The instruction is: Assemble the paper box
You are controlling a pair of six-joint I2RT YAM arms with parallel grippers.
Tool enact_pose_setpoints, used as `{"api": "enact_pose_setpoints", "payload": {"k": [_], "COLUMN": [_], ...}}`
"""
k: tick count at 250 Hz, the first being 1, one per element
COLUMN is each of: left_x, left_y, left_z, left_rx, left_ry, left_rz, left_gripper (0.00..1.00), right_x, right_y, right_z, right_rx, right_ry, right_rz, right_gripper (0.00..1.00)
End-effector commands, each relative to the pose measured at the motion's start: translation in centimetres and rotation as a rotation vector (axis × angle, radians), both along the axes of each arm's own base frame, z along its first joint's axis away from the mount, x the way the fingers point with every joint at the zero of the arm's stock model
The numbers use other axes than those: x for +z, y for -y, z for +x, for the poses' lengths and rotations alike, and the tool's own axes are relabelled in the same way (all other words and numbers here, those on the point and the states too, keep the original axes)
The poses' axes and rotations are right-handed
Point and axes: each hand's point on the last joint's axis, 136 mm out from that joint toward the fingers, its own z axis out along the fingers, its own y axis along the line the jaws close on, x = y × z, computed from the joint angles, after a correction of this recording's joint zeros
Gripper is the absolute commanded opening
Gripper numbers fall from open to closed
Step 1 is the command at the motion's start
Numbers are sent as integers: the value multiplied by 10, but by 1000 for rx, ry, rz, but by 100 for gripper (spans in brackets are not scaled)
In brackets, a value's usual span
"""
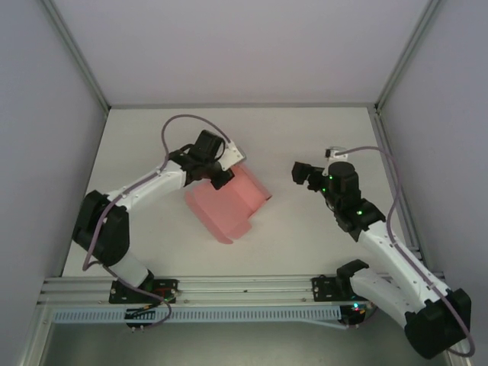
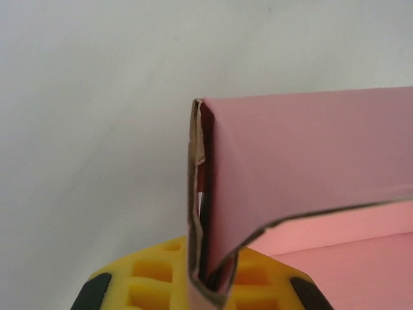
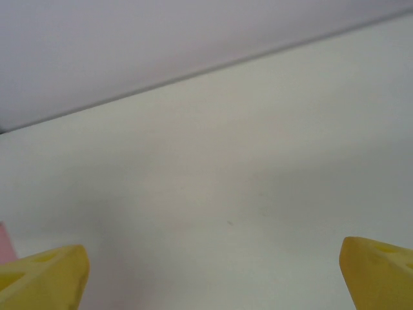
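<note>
A matte white tabletop [image 1: 305, 137] sits inside pale grey walls [image 1: 46, 114], with a slotted aluminium rail [image 1: 229, 290] along its near edge.

The left gripper [image 1: 210, 164] is clenched on the paper box [image 1: 229, 202], biting the sheet's far edge a little left of the tabletop's centre. The left wrist view shows this closely. The left gripper [image 2: 203, 281] has yellow fingers [image 2: 155, 278] moulded with square recesses. They pinch what looks like two layers of thin card, whose cut edge is brownish and slightly frayed. From that pinch the paper box [image 2: 303, 168] rises and folds over into a smooth, dusty-pink panel running off to the right. A lighter pink face lies below it. From above, the box reads as a partly folded pink sheet, one panel raised at the far right and a flat flap reaching toward the near edge.

The right gripper [image 1: 305, 174] hangs released right of centre, well apart from the box. In the right wrist view its yellow fingertips [image 3: 48, 274] stand wide at the bottom corners, either side of the right gripper [image 3: 213, 271], over bare tabletop [image 3: 226, 161]. A pink sliver of the box [image 3: 3, 239] shows at the left border.

Small green lights [image 1: 335, 191] glow on the right arm.
</note>
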Motion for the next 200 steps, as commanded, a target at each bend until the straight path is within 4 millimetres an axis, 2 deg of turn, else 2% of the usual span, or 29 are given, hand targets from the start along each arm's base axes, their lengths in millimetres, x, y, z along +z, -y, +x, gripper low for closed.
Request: {"api": "enact_pose_setpoints", "payload": {"k": [1, 33, 85, 142, 154, 168, 177, 187, 200], "left_x": [-25, -32, -69, -95, -98, -99, -97, -93, -87], "left_y": [-27, -16, 1, 36, 43, 50, 54, 55, 56], "left_z": [-6, 5, 9, 15, 14, 11, 10, 9, 8], "left_rx": [-191, -281, -445, -511, -520, -525, -525, -524, -522], "left_ry": [-20, 9, 72, 94, 86, 68, 62, 58, 62], "left_rz": [336, 499, 774, 800, 786, 754, 733, 722, 710], "left_gripper": [0, 3, 0, 0, 6, 21, 25, 38, 45], "right_x": [-22, -26, -39, -47, -47, -48, -49, -50, -51], "right_y": [19, 27, 30, 32, 32, 32, 32, 31, 30], "right_z": [-21, -25, -28, -30, -31, -32, -32, -33, -34], "right_rx": [-65, -86, -94, -90, -92, -87, -81, -71, -64], "right_ry": [-104, -109, -141, -157, -159, -156, -157, -155, -155], "right_rz": [23, 11, 7, 6, 7, 6, 3, 2, 1], "right_gripper": [100, 100, 100, 100, 100, 100, 100, 100, 100]}}
